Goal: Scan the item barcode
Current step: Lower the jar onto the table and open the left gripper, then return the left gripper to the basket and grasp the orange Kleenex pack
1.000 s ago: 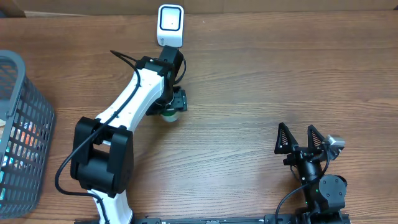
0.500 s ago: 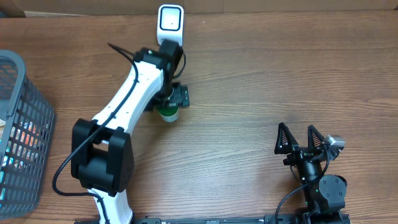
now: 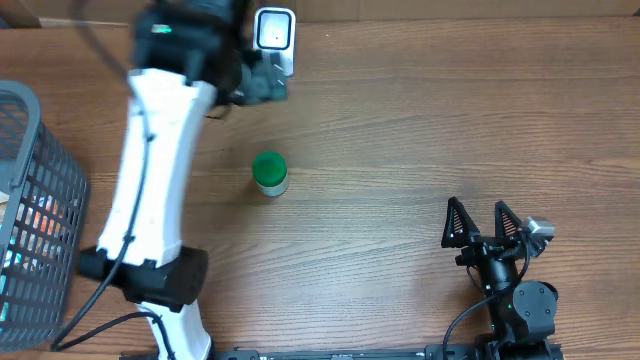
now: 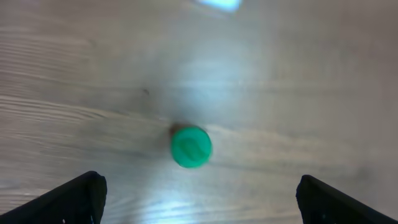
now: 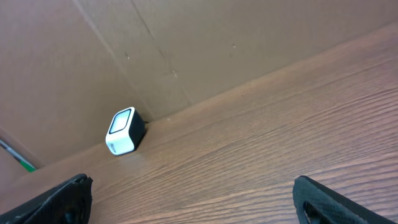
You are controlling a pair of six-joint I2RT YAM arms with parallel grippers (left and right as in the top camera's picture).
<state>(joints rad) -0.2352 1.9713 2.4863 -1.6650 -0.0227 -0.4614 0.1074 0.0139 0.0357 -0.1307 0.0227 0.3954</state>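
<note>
**Left arm up, bottle let go**

Since the earlier frame your left arm has lifted off and swung back toward the scanner [image 3: 274, 30]. The green-capped bottle [image 3: 269, 172] now stands upright on the table [image 3: 400, 120], near the scanner and untouched. The left gripper [image 4: 199, 180] hangs above it, fingers spread wide with nothing between them. The right gripper [image 3: 478, 208] is parked well apart, equally wide and empty. You look past presenting and releasing the item, but nothing here shows whether the barcode registered
</note>
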